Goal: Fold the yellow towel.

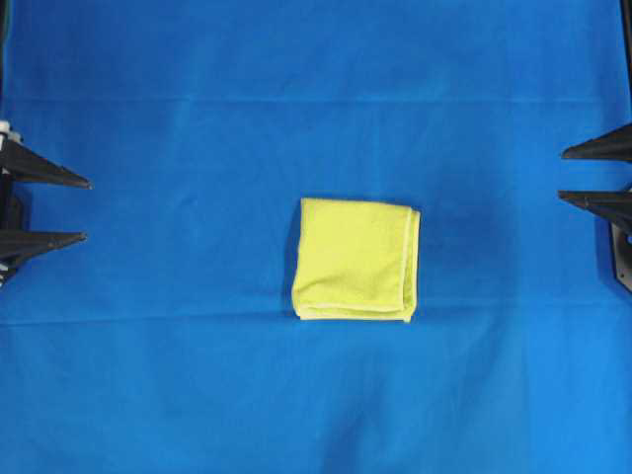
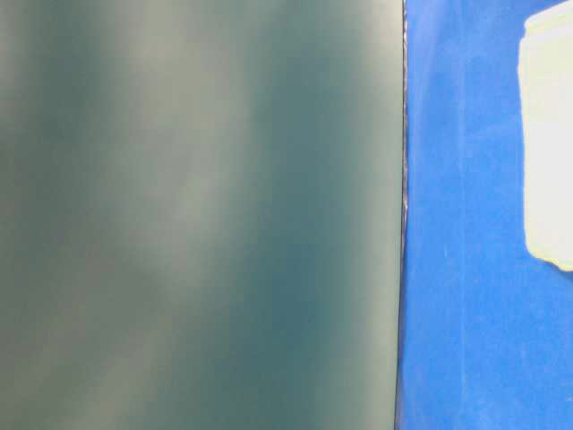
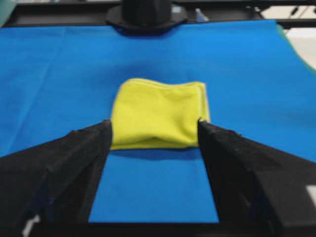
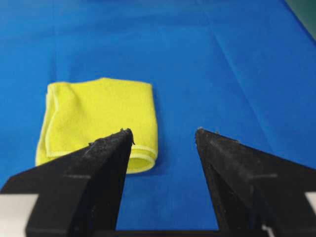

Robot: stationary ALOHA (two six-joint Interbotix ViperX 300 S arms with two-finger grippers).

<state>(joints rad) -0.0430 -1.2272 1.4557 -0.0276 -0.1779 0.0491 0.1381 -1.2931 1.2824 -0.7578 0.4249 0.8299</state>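
The yellow towel (image 1: pixel 356 259) lies folded into a small, roughly square stack at the middle of the blue cloth, with its pale hem along the right and front edges. The left wrist view shows the towel (image 3: pixel 157 113) straight ahead, beyond the fingertips. The towel (image 4: pixel 98 118) sits ahead and to the left in the right wrist view. My left gripper (image 1: pixel 85 209) is at the left edge, open and empty, well away from the towel. Over at the right edge, my right gripper (image 1: pixel 561 174) is also open, holding nothing.
A blue cloth (image 1: pixel 197 375) covers the whole table, with faint crease lines across it. The table-level view is mostly filled by a blurred grey-green surface (image 2: pixel 197 215). A dark arm base (image 3: pixel 146 12) stands at the far side in the left wrist view.
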